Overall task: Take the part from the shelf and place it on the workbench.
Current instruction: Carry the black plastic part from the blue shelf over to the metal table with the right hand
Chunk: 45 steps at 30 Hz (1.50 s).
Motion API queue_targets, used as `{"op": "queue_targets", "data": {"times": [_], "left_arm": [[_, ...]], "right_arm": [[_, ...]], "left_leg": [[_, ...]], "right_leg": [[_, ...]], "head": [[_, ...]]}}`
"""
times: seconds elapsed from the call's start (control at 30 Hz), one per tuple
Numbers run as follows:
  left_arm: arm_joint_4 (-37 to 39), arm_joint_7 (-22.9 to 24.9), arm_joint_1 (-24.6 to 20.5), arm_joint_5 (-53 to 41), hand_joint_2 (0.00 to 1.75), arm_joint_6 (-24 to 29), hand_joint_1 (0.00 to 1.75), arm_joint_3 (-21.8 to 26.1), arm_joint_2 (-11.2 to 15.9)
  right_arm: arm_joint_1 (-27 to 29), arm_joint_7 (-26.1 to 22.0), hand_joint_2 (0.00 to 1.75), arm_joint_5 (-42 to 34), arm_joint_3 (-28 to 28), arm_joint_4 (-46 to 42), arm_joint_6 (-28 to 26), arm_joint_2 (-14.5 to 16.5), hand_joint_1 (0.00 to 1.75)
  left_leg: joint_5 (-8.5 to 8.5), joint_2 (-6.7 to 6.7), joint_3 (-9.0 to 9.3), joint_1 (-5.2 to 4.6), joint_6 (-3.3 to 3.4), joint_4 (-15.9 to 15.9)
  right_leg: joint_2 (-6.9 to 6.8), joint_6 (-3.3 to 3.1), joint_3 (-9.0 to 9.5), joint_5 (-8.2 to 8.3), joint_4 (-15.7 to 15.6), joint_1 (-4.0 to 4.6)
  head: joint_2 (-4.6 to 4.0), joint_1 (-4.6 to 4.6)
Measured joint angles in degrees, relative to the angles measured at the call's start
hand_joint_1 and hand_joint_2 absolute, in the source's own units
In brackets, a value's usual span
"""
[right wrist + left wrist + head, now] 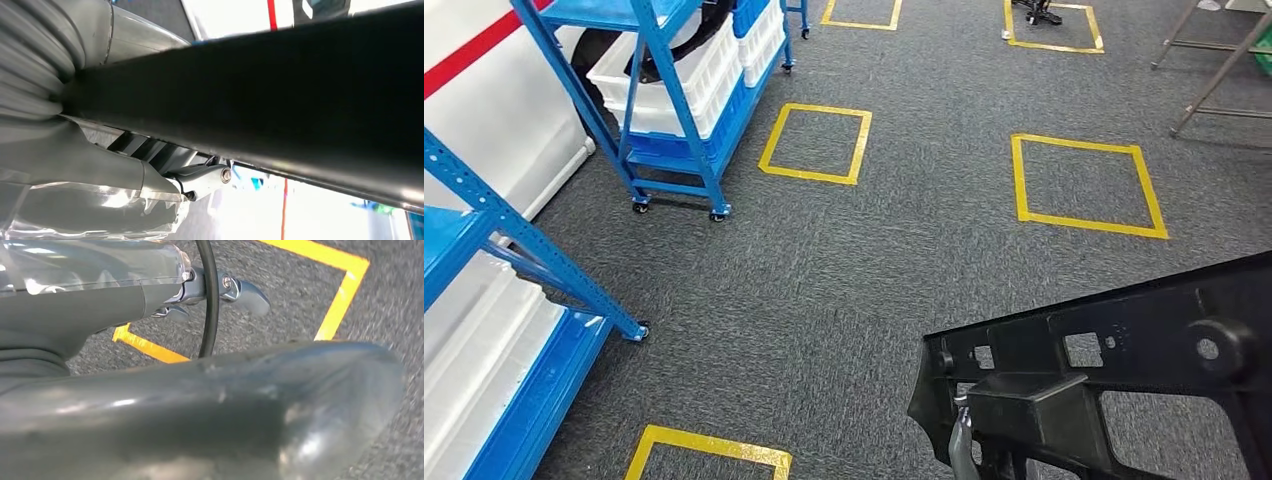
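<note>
Head view: right hand (pixel 100 165) holds black part (pixel 1124 370) above carpet (pixel 844 290)

A workshop: blue racks (pixel 674 100) of white crates (pixel 686 78), yellow floor squares (pixel 816 143) (taped).

Grey carpet floor (pixel 844 260) spreads out, marked with yellow tape squares (pixel 816 143). A blue wheeled rack (pixel 679 100) carries white bins (pixel 674 85). A white wall (pixel 494 110) with a red stripe (pixel 474 45) stands behind it, and grey metal legs (pixel 1214 70) stand far right.
</note>
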Motion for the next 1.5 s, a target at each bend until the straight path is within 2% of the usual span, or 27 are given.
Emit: {"op": "queue_targets", "data": {"times": [0.03, 0.07, 0.13, 0.17, 0.23, 0.3, 0.37, 0.43, 0.5, 0.53, 0.6, 0.67, 0.73, 0.8, 0.83, 0.9, 0.97, 1.03, 1.07, 1.13, 1.17, 1.23, 1.3, 1.33, 1.4, 1.47, 1.5], "left_arm": [[0.0, 0.0, 0.08, 0.0, 0.0, -0.01, 0.0, 0.01, -0.02], [0.0, 0.0, 0.11, 0.0, 0.0, 0.0, 0.0, 0.01, -0.03], [-0.01, 0.01, -0.01, 0.0, 0.0, 0.01, 0.0, 0.01, -0.03], [-0.01, -0.02, -0.06, -0.02, 0.0, 0.02, 0.0, 0.01, -0.04], [-0.01, -0.02, -0.09, -0.03, 0.0, 0.09, 0.0, -0.01, -0.11], [0.0, 0.0, -0.15, -0.03, 0.0, 0.15, 0.0, -0.01, -0.27], [-0.01, -0.01, -0.25, -0.03, 0.0, 0.16, 0.0, -0.01, -0.46], [-0.02, -0.02, -0.15, -0.03, 0.0, 0.16, 0.0, 0.01, -0.52], [-0.02, -0.01, -0.01, -0.04, 0.0, 0.17, 0.0, 0.01, -0.51], [-0.02, 0.0, 0.0, -0.05, 0.0, 0.17, 0.0, 0.01, -0.51], [-0.02, -0.01, -0.06, -0.07, 0.0, 0.16, 0.0, 0.01, -0.56], [-0.02, -0.02, -0.14, -0.1, 0.0, 0.15, 0.0, 0.01, -0.71], [-0.02, -0.02, -0.17, -0.11, 0.0, 0.16, 0.0, 0.01, -0.84], [-0.02, -0.05, -0.24, -0.11, 0.0, 0.11, 0.0, 0.01, -0.95], [-0.02, -0.1, -0.31, -0.11, 0.0, 0.03, 0.0, 0.01, -0.99], [-0.02, -0.29, -0.42, -0.11, 0.0, -0.16, 0.0, 0.01, -1.04], [-0.02, -0.41, -0.28, -0.14, 0.0, -0.27, 0.0, 0.01, -1.07], [-0.02, -0.42, -0.05, -0.17, 0.0, -0.33, 0.0, 0.01, -1.11], [-0.02, -0.42, 0.0, -0.19, 0.0, -0.34, 0.0, 0.01, -1.14], [-0.02, -0.46, -0.07, -0.25, 0.0, -0.36, 0.0, 0.01, -1.16], [-0.02, -0.49, -0.1, -0.31, 0.0, -0.38, 0.0, 0.01, -1.15], [-0.02, -0.57, -0.12, -0.37, 0.0, -0.42, 0.0, -0.01, -1.15], [-0.02, -0.66, -0.17, -0.37, 0.0, -0.49, 0.0, -0.01, -1.2], [-0.02, -0.69, -0.22, -0.34, 0.0, -0.56, 0.0, -0.01, -1.26], [-0.02, -0.8, -0.31, -0.36, 0.0, -0.74, 0.0, 0.01, -1.37], [-0.02, -0.87, -0.21, -0.44, 0.0, -0.93, 0.0, 0.01, -1.37], [-0.02, -0.86, -0.13, -0.51, 0.0, -0.99, 0.0, 0.01, -1.36]], "right_arm": [[0.03, 0.03, 1.75, 0.1, -0.08, 0.01, 0.04, 0.04, 1.75], [0.04, 0.06, 1.75, 0.22, -0.18, 0.02, 0.07, 0.13, 1.75], [0.06, 0.11, 1.75, 0.43, -0.33, 0.02, 0.1, 0.35, 1.75], [0.03, 0.13, 1.75, 0.51, -0.39, 0.02, 0.1, 0.44, 1.75], [0.05, 0.14, 1.75, 0.6, -0.45, 0.01, 0.11, 0.55, 1.75], [0.18, 0.15, 1.75, 0.63, -0.5, 0.0, 0.12, 0.61, 1.75], [0.27, 0.15, 1.75, 0.64, -0.53, -0.01, 0.12, 0.62, 1.75], [0.22, 0.15, 1.75, 0.72, -0.55, -0.02, 0.14, 0.63, 1.75], [0.2, 0.17, 1.75, 0.82, -0.56, -0.01, 0.17, 0.64, 1.75], [0.23, 0.2, 1.75, 0.86, -0.56, 0.0, 0.19, 0.64, 1.75], [0.27, 0.23, 1.75, 0.92, -0.57, 0.0, 0.2, 0.64, 1.75], [0.21, 0.25, 1.75, 0.96, -0.58, -0.01, 0.21, 0.64, 1.75], [0.14, 0.26, 1.75, 0.98, -0.6, -0.09, 0.21, 0.66, 1.75], [0.2, 0.26, 1.75, 1.0, -0.65, -0.17, 0.26, 0.74, 1.75], [0.28, 0.27, 1.75, 1.02, -0.69, -0.19, 0.33, 0.81, 1.75], [0.3, 0.31, 1.75, 1.12, -0.75, -0.27, 0.57, 0.94, 1.75], [0.17, 0.38, 1.75, 1.28, -0.8, -0.33, 0.77, 1.05, 1.75], [0.13, 0.49, 1.75, 1.47, -0.84, -0.33, 0.86, 1.11, 1.75], [0.14, 0.55, 1.75, 1.6, -0.87, -0.33, 0.89, 1.12, 1.75], [0.14, 0.64, 1.75, 1.94, -0.91, -0.34, 0.97, 1.12, 1.75], [0.11, 0.67, 1.75, 2.1, -0.93, -0.36, 1.02, 1.12, 1.75], [0.04, 0.72, 1.75, 2.36, -0.95, -0.43, 1.08, 1.14, 1.75], [0.03, 0.78, 1.75, 2.57, -0.97, -0.48, 1.11, 1.2, 1.75], [0.06, 0.8, 1.75, 2.67, -0.97, -0.5, 1.13, 1.23, 1.75], [0.03, 0.83, 1.75, 2.79, -0.97, -0.58, 1.13, 1.25, 1.75], [-0.12, 0.84, 1.75, 2.82, -0.98, -0.63, 1.14, 1.25, 1.75], [-0.17, 0.86, 1.75, 2.83, -0.99, -0.63, 1.14, 1.25, 1.75]], "left_leg": [[0.72, -0.02, -0.68, 0.0, -0.02, 0.7], [2.53, -0.1, -0.3, 0.01, 0.01, -0.88], [6.86, -1.47, 2.54, 0.11, 0.17, -8.2], [8.03, -2.51, 3.79, 0.2, 0.32, -11.37], [8.31, -3.8, 4.76, 0.16, 0.71, -14.01], [8.62, -2.9, 4.91, 0.05, 1.36, -14.44], [9.07, -1.65, 5.1, 0.16, 2.18, -14.98], [9.3, -0.27, 5.05, 0.12, 2.65, -15.3], [9.26, 1.24, 4.93, -0.04, 2.74, -15.3], [9.19, 2.02, 4.94, -0.09, 2.72, -15.29], [9.0, 3.44, 5.15, -0.13, 2.55, -15.29], [8.65, 4.55, 5.56, -0.27, 2.14, -15.26], [8.28, 5.58, 5.98, -0.47, 1.59, -15.29], [7.99, 6.9, 6.4, -0.57, 1.03, -15.52], [7.62, 6.78, 6.59, -0.49, 0.77, -15.33], [5.3, 4.21, 5.49, -0.3, 0.42, -12.05], [1.58, 1.01, 2.13, -0.11, 0.25, -4.61], [0.37, 0.17, -0.71, -0.09, 0.1, 0.56], [1.52, 0.06, -0.83, -0.09, 0.12, 0.11], [5.99, -0.83, 1.52, -0.05, 0.3, -6.41], [7.62, -2.15, 2.92, -0.02, 0.42, -10.0], [8.8, -4.31, 4.4, 0.03, 0.67, -13.92], [8.68, -4.19, 4.64, -0.07, 1.15, -14.39], [8.86, -3.52, 4.77, -0.05, 1.53, -14.7], [9.27, -2.12, 5.06, 0.15, 2.3, -15.44], [9.38, -0.61, 5.16, 0.04, 2.68, -15.78], [9.32, 0.2, 5.16, -0.06, 2.73, -15.78]], "right_leg": [[0.88, 0.02, 0.01, -0.05, 0.15, 0.03], [1.77, 0.09, 0.03, -0.12, 0.37, 0.0], [3.34, 0.47, -0.02, -0.41, 0.98, -0.05], [4.04, 0.74, -0.19, -0.55, 1.36, -0.07], [5.14, 1.41, -0.66, -0.52, 1.73, -0.14], [5.84, 2.06, -1.0, -0.31, 1.72, -0.32], [3.65, 2.51, -1.92, -1.58, 3.53, -0.25], [0.39, 2.93, -4.71, -4.98, 9.28, -0.24], [-0.64, 3.27, -7.81, -7.61, 15.45, -0.48], [-0.84, 3.33, -8.25, -7.5, 16.39, -0.58], [-1.62, 3.18, -5.91, -4.56, 12.22, -0.61], [-4.54, 2.56, -1.74, -1.73, 4.75, -0.11], [-6.27, 1.91, 0.04, -1.23, 1.29, 0.54], [-4.9, 1.4, 0.06, -1.16, 0.88, 0.64], [-4.17, 1.13, 0.2, -1.0, 0.56, 0.49], [-2.78, 0.42, 0.54, -0.65, -0.05, 0.06], [-1.37, -0.03, 0.55, -0.6, -0.15, -0.02], [0.4, -0.15, 0.59, -0.64, -0.04, 0.08], [1.33, -0.12, 0.64, -0.69, 0.09, 0.13], [3.05, 0.11, 0.77, -0.95, 0.56, 0.1], [3.77, 0.34, 0.71, -1.15, 0.91, 0.12], [5.03, 0.95, 0.26, -1.32, 1.47, -0.03], [6.24, 1.66, -0.2, -1.1, 1.48, -0.22], [6.45, 1.95, -0.3, -1.09, 1.52, -0.29], [4.44, 2.42, -1.4, -2.47, 3.58, -0.13], [0.96, 2.79, -4.58, -5.82, 9.78, -0.15], [-0.01, 2.96, -6.42, -7.22, 13.22, -0.25]], "head": [[0.0, 0.0], [0.0, -0.01], [0.0, 0.0], [0.0, 0.01], [0.0, 0.02], [0.0, 0.02], [0.0, 0.05], [0.0, 0.09], [0.0, 0.08], [0.0, 0.08], [0.0, 0.08], [0.0, 0.08], [0.0, 0.08], [0.0, 0.07], [0.0, 0.07], [0.0, 0.04], [0.0, 0.02], [0.0, 0.02], [0.0, 0.02], [0.0, 0.02], [0.0, 0.02], [0.0, 0.03], [0.0, 0.03], [0.0, 0.03], [0.0, 0.09], [0.0, 0.16], [0.0, 0.16]]}}
